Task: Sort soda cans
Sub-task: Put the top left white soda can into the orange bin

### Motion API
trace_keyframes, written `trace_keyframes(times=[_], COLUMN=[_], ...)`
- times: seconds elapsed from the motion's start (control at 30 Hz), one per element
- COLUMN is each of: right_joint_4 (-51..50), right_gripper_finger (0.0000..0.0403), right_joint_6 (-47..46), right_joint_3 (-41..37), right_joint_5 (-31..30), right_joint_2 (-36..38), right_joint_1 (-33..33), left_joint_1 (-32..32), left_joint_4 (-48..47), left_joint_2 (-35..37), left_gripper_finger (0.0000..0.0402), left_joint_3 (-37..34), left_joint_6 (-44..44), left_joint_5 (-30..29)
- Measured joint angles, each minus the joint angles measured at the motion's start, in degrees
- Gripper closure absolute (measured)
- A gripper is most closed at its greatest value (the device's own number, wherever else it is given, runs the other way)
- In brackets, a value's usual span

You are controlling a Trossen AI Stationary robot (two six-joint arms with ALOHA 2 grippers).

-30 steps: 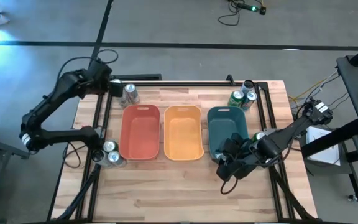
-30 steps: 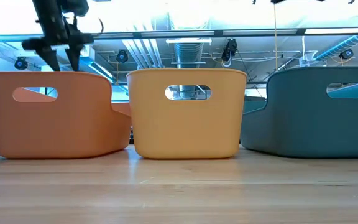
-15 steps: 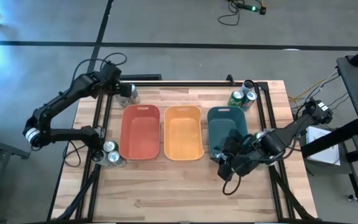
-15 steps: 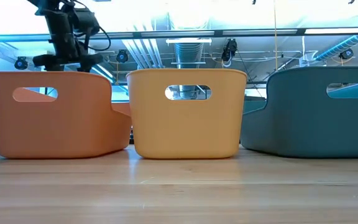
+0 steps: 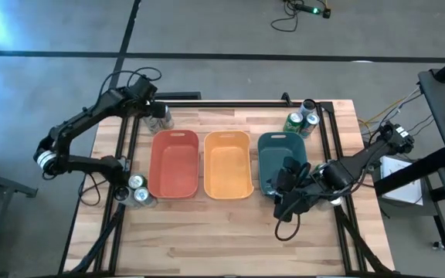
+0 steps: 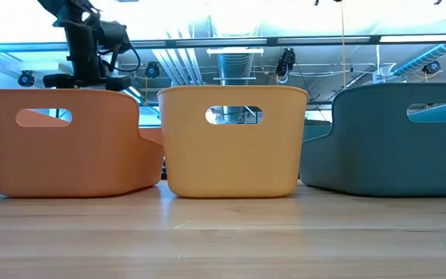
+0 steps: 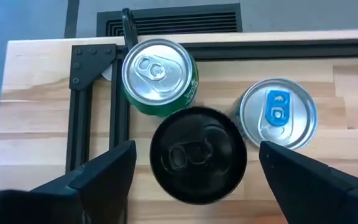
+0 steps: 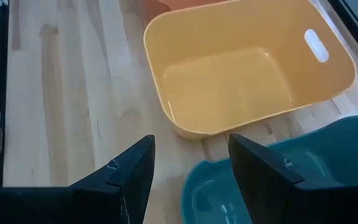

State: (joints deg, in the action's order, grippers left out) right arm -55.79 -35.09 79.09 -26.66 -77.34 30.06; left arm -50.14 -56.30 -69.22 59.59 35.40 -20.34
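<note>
Three soda cans stand upright at the table's far left corner [image 5: 159, 117]: a green one [image 7: 159, 76], a black one [image 7: 197, 155] and a silver one with a blue tab [image 7: 277, 112]. My left gripper [image 7: 196, 150] hangs above them, open, with one finger on each side of the black can and clear of it. In the low view my left gripper [image 6: 84, 76] shows behind the red bin. My right gripper [image 5: 286, 191] is open and holds nothing, above the teal bin's near end [image 8: 272, 180]. More cans stand at the near left [image 5: 137, 190] and far right [image 5: 301, 121].
Three bins stand side by side mid-table: red [image 5: 174, 181], orange [image 5: 227, 181] and teal [image 5: 273, 150]. Black frame rails [image 5: 130, 147] run along the table's left and right sides. Bare wood lies along the near edge [image 5: 222, 239].
My left gripper has moved toward the table's right edge and slightly down, from beside the far-left cans to above them.
</note>
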Motion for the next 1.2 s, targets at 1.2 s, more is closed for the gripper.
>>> trace_keyframes(times=[1.2], right_joint_4=[-7.0], right_gripper_finger=[0.0202], right_joint_6=[-7.0], right_joint_3=[0.0], right_joint_5=[-1.0], right_joint_2=[1.2], right_joint_1=[0.0], left_joint_1=[-0.4], left_joint_4=[1.6], left_joint_2=[-3.0], left_gripper_finger=[0.0093], left_joint_3=[-3.2], left_joint_6=[-4.1], left_joint_5=[-1.4])
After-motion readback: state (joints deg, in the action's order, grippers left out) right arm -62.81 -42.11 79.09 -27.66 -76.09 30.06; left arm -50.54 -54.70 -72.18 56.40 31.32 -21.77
